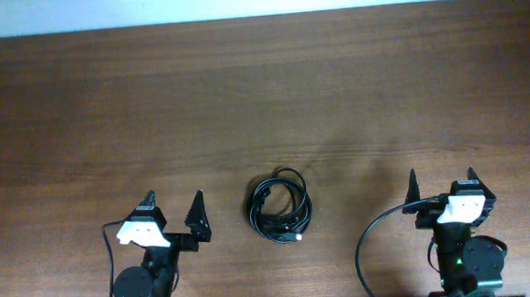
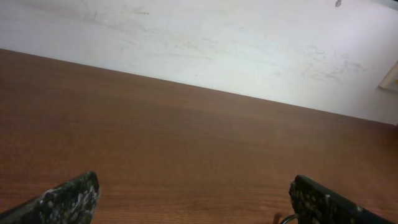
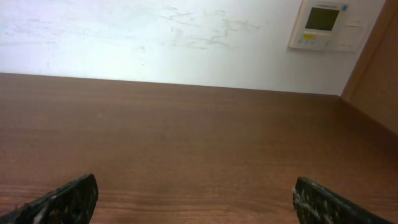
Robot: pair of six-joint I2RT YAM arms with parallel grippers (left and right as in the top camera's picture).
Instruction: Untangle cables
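The cables [image 1: 279,207] lie as one coiled bundle of thin black cords on the brown table, near the front edge, with a small silvery plug tip at the lower right of the coil. My left gripper [image 1: 174,203] is open and empty to the left of the bundle. My right gripper [image 1: 441,179] is open and empty to the right of it. In the left wrist view the open fingers [image 2: 199,196] frame bare wood, and a thin loop of cable [image 2: 286,219] peeks in at the bottom right. In the right wrist view the open fingers [image 3: 199,199] show only table.
The wooden table [image 1: 261,93] stretches back to a white wall. A thicker black arm cord [image 1: 370,244] loops on the table beside the right arm base. A wall control panel [image 3: 328,23] hangs at the far right, beside a wooden side panel [image 3: 379,74].
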